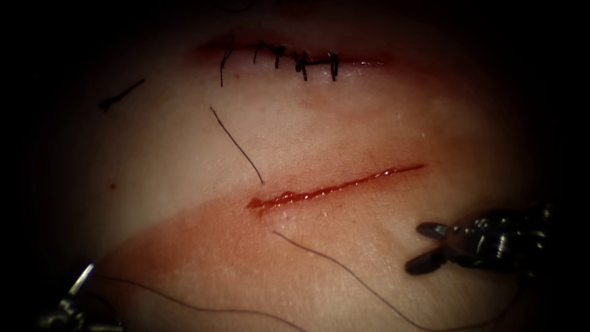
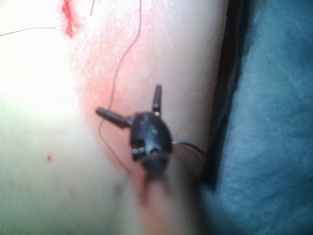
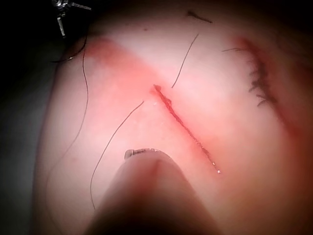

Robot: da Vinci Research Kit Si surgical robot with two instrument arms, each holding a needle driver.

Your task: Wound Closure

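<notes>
Tissue [image 1: 184, 160] with open cut [image 1: 335, 187]; both tools idle, jaws apart.
Right tool [image 1: 427, 247]: below the cut's right end, jaws spread, holding nothing. Left tool [image 2: 131, 108]: at the tissue's lower-left edge, jaws splayed wide, empty. Thread [image 1: 344, 270] lies loose across the tissue below the cut. Stitched wound [image 1: 301, 60] above. Needle's place cannot be told.

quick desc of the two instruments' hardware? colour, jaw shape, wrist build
Right tool: two short dark jaws with rounded tips on a black, glossy wrist showing small pins and a ribbed part. Left tool, seen in its wrist view: two slim dark jaws with blunt tips on a rounded black wrist housing with small metallic pins, carried by a thin shaft. No markings legible.
</notes>
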